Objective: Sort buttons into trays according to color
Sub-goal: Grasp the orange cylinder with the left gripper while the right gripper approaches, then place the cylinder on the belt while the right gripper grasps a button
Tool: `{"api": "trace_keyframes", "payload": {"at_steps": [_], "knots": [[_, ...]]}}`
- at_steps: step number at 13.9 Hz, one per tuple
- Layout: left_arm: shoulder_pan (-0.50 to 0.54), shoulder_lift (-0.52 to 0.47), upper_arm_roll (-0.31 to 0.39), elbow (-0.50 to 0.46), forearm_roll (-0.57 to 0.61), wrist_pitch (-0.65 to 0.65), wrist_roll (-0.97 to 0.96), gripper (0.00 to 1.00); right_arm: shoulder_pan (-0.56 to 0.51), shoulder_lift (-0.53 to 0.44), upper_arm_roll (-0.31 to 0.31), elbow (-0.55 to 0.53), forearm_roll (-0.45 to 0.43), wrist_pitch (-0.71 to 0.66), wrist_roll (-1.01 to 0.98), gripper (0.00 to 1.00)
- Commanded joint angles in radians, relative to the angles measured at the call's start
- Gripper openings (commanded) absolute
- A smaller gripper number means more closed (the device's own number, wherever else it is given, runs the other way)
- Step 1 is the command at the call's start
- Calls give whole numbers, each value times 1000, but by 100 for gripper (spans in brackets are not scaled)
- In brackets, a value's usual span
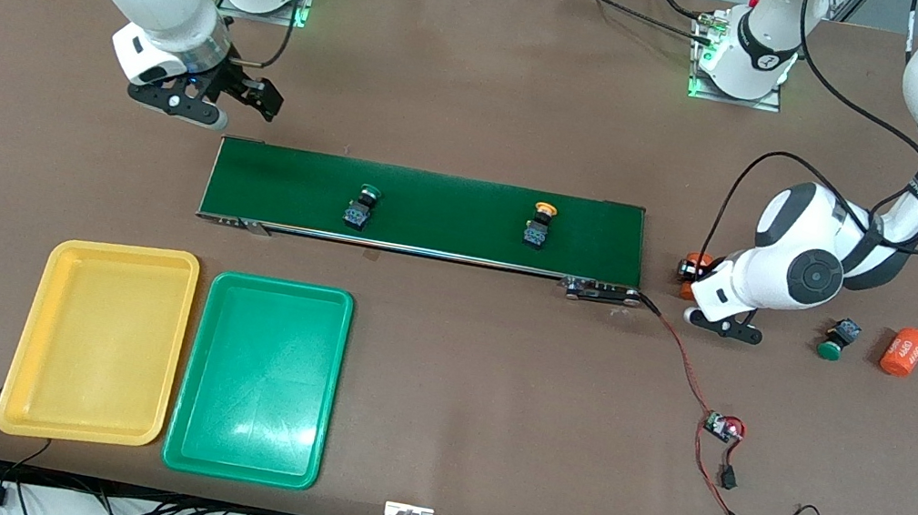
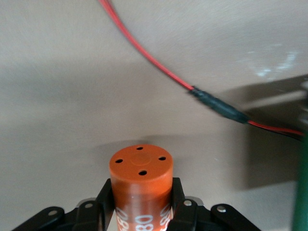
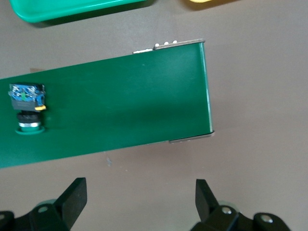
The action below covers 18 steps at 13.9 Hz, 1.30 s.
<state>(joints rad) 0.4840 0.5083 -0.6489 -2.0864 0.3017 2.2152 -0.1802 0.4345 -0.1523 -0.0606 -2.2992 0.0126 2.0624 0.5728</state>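
Two grippers differ: the left gripper (image 2: 142, 211) clamps an orange cylinder (image 2: 141, 185) beside the conveyor belt's (image 1: 429, 211) end, while the right gripper (image 3: 139, 202) hovers spread wide over the worktop (image 1: 493, 97) by the belt's other end. A green button (image 1: 362, 205) and a yellow button (image 1: 540, 224) lie on the belt; both trays (image 1: 97, 343) sit empty. Best to descend squarely over the green button's body.
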Motion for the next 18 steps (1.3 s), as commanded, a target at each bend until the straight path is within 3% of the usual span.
{"api": "trace_keyframes", "payload": {"at_steps": [1, 5, 8, 10, 12, 18], "knots": [[-2, -96, -72, 54, 23, -158, 28, 0, 15, 8, -7, -5, 4, 22, 52, 100], [-22, -93, -179, 146, 27, -284, 166, 0, 12, 55, -7, 1, 4, 88, 104, 100], [-134, -88, -184, 164, 42, -278, 284, 0, 41, 149, -7, 13, -23, 230, 84, 100], [-237, -53, -186, 192, 204, -282, 350, 0, 61, 180, -7, 47, -42, 246, 3, 100], [-313, -31, -181, 187, 257, -285, 358, 1, 56, 192, -8, 58, -42, 245, -63, 100], [-373, 22, -179, 180, 359, -284, 439, 1, 53, 244, -8, 58, -40, 266, -62, 100]]}}
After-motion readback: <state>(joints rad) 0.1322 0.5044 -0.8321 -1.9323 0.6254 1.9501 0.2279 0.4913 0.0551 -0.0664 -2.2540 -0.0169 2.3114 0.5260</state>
